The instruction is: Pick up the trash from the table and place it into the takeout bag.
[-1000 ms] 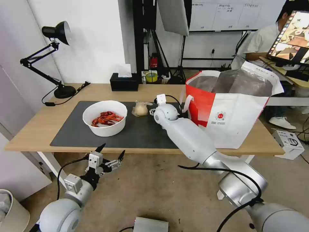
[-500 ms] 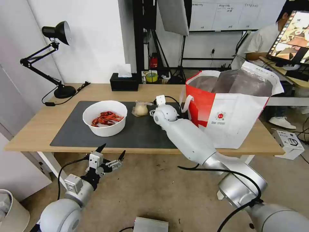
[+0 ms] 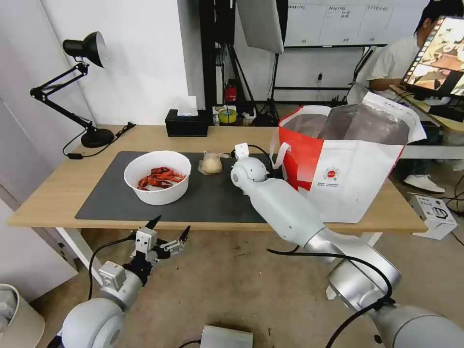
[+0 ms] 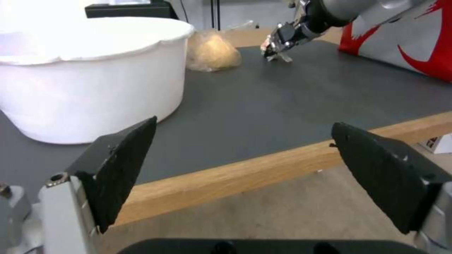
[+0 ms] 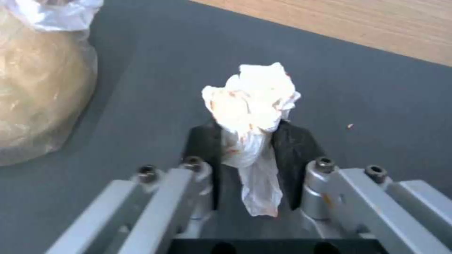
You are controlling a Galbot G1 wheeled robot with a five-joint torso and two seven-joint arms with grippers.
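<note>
Right gripper pinches crumpled tissue, apparently just above mat beside knotted bag; left gripper wide, below table edge.

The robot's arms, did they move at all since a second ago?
Barely. The left gripper, open below the table edge, shifted slightly. The right gripper has just closed on the crumpled tissue over the grey mat. The bowl, knotted bag and takeout bag stayed put.

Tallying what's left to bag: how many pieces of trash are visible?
3: bowl of crayfish shells on the mat's left, knotted bag beside it, crumpled tissue pinched in the right gripper. More may be hidden.
</note>
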